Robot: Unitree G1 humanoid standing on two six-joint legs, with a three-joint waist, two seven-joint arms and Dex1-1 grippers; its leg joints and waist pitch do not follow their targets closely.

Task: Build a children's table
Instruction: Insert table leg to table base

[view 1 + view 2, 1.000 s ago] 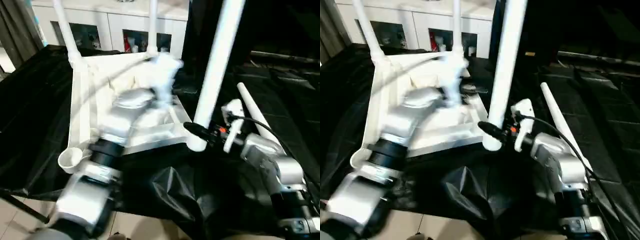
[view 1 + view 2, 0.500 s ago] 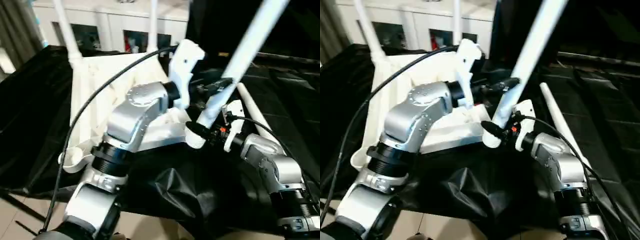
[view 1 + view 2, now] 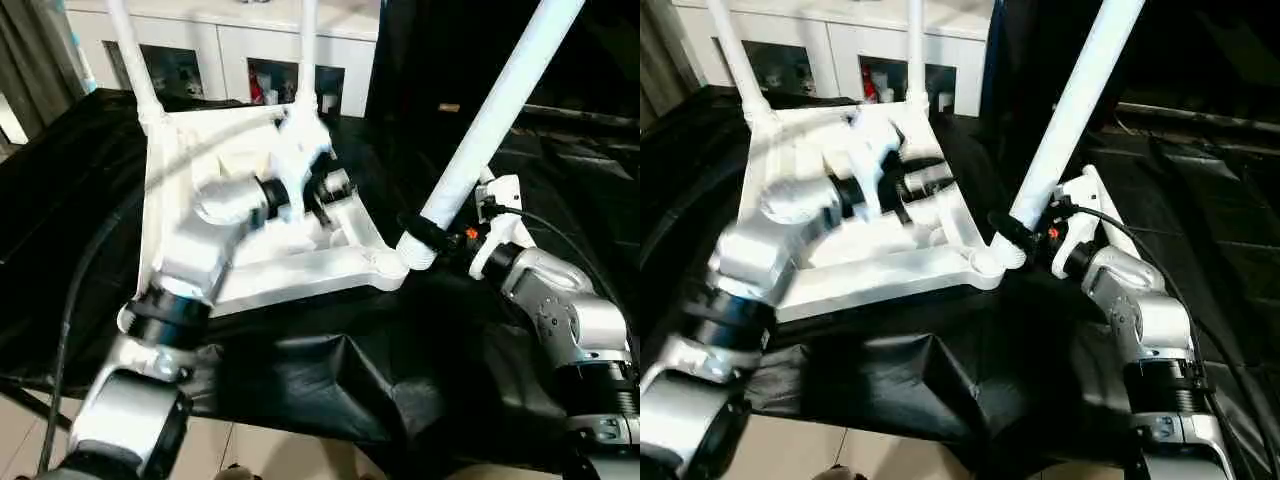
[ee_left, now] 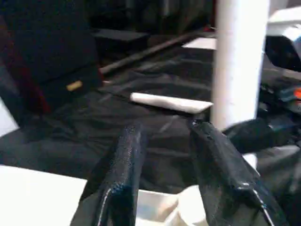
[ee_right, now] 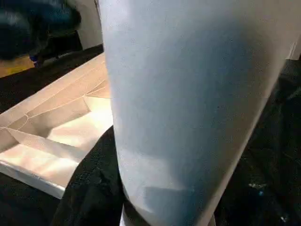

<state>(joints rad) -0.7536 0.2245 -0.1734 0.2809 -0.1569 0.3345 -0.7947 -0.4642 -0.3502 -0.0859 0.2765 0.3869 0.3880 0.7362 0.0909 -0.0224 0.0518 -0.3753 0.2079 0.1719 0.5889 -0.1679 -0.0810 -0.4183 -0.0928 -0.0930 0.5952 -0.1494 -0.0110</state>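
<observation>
The white tabletop [image 3: 300, 275] lies upside down on black cloth, ribbed underside up. Two white legs [image 3: 128, 60] [image 3: 307, 50] stand in its far corner sockets. My right gripper [image 3: 425, 235] is shut on the thick lower end of a third leg [image 3: 490, 120], which leans up to the right with its foot at the near right corner socket [image 3: 390, 268]. That leg [image 5: 188, 94] looms close in the right wrist view. My left gripper [image 3: 335, 190] hovers over the underside, open, its fingers [image 4: 120, 160] holding nothing. A fourth leg [image 4: 171, 102] lies loose on the cloth.
Black cloth [image 3: 330, 380] covers the work surface and bunches in folds near the front edge. White cabinets [image 3: 220, 50] stand behind. The near left corner socket [image 3: 135, 318] sits at the cloth's left front.
My left gripper has let go of the leaning leg and swung back over the tabletop's underside. The right gripper has carried the leg's foot to the near right corner socket.
</observation>
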